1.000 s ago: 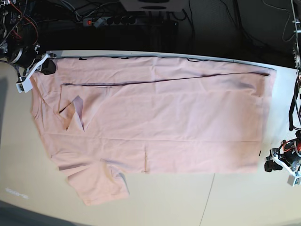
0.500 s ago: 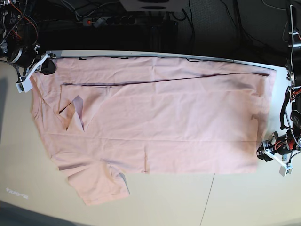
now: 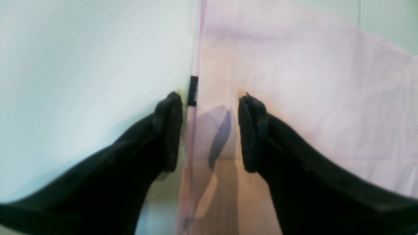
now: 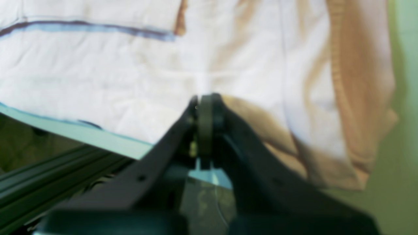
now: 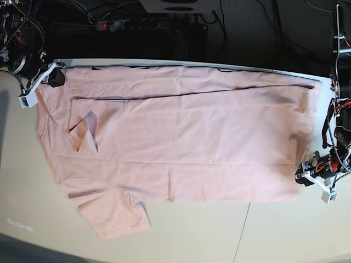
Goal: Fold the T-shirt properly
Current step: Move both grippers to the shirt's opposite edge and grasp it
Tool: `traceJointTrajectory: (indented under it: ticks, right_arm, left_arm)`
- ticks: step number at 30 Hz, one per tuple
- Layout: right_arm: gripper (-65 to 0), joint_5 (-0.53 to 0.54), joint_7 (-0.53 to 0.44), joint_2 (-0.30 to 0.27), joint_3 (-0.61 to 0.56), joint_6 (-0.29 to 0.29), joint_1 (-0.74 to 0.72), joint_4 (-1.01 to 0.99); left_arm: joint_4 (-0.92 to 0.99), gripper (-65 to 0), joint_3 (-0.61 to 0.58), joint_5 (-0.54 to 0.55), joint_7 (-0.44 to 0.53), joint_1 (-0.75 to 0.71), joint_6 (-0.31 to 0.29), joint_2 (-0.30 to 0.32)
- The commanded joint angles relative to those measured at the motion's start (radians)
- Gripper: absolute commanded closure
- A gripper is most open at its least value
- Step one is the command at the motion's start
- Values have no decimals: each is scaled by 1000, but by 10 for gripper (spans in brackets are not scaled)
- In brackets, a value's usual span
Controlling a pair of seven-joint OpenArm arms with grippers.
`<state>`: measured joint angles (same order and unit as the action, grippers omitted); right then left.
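The pale pink T-shirt (image 5: 181,142) lies spread flat across the table, its far edge folded over and one sleeve (image 5: 118,216) sticking out at the near left. My left gripper (image 5: 301,178) is at the shirt's near right corner. In the left wrist view the left gripper (image 3: 210,99) is open and straddles the hem of the T-shirt (image 3: 310,81), one finger on bare table, the other over cloth beside a small black tag (image 3: 193,90). My right gripper (image 5: 55,78) sits at the far left corner. Its jaws (image 4: 205,101) are shut on nothing, with cloth of the T-shirt (image 4: 98,65) below the tips.
The pale table (image 5: 219,235) shows in front of the shirt and at its right. A power strip (image 5: 126,24) and cables lie in the dark behind the table's far edge. A black frame rail (image 4: 49,182) runs just beyond that edge.
My left gripper has moved in from the right and away from the front edge onto the shirt's near right corner. The right arm and the shirt have not moved.
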<state>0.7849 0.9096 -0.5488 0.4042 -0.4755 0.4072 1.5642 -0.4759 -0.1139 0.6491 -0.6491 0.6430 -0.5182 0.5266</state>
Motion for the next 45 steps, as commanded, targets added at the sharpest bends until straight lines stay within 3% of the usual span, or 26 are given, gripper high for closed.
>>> traceJointTrajectory:
  ticks: [1,18,25,31,39,45]
  right_arm:
    - [0,-18,11,-19,9,-52,3,5]
    - [0,-18,11,-19,9,-52,3,5]
    - [0,-18,10,-19,9,-52,3,5]
    - [0,-18,-2,-20,9,-52,-7,8]
    - [0,18,1,-20,35,-52,-100,13]
    - [0,76,50,-33,56,-52,-197,13]
  left_arm:
    - [-11,-313,3,-8,9,24,-24,2]
    - [-11,-301,3,-10,-13,16,-49,-56]
    - [-11,0,3,-10,85,17,-71,-55]
    - [-11,0,3,-10,84,17,-130,-55]
    - [-11,0,3,-9,31,20,-130,-55]
    - [-30,0,3,54,-39,28,-131,-55]
